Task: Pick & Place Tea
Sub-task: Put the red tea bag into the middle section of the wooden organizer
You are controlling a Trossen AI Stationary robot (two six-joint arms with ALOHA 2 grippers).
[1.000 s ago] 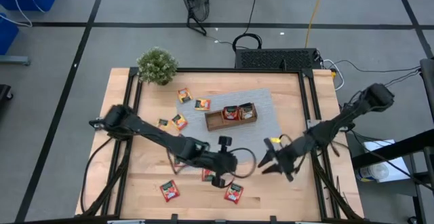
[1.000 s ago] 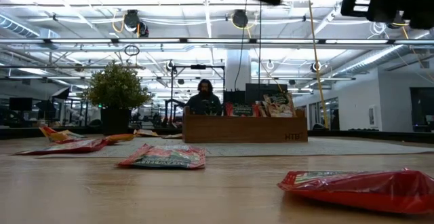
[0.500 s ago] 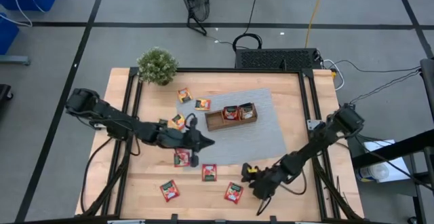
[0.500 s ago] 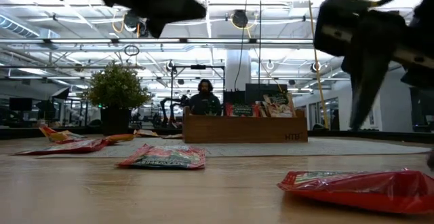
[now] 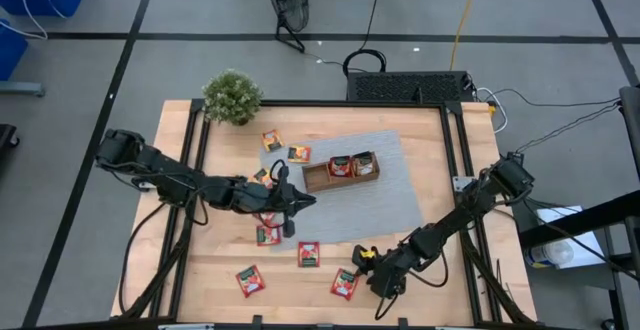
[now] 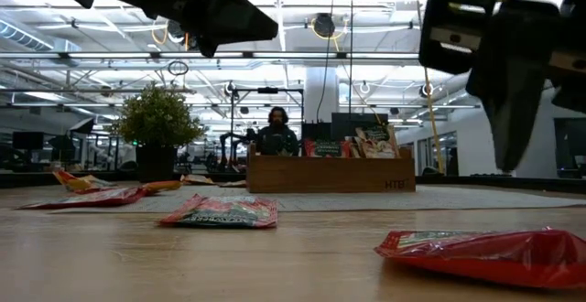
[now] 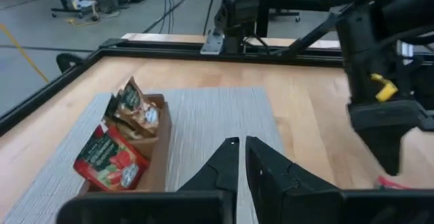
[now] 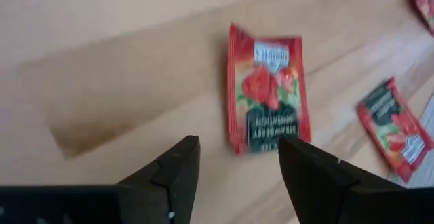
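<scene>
Several small tea sachets lie flat on the table. A red one lies just beyond my right gripper, which hangs open over the table near its near edge. Another red sachet lies farther off. My left gripper is shut on nothing above the grey mat's left edge, and it points at the wooden tray. Two sachets stand in the tray. More sachets lie on the bare wood.
A green potted plant stands at the far left corner. Orange-yellow sachets lie by the far left of the grey mat. In the low view a person sits beyond the table.
My left gripper has drawn back from the table's middle toward the left and far side, to the mat's left edge. My right gripper has swung toward the near edge and leftward, sinking over the red sachet there. The sachets have stayed where they were.
</scene>
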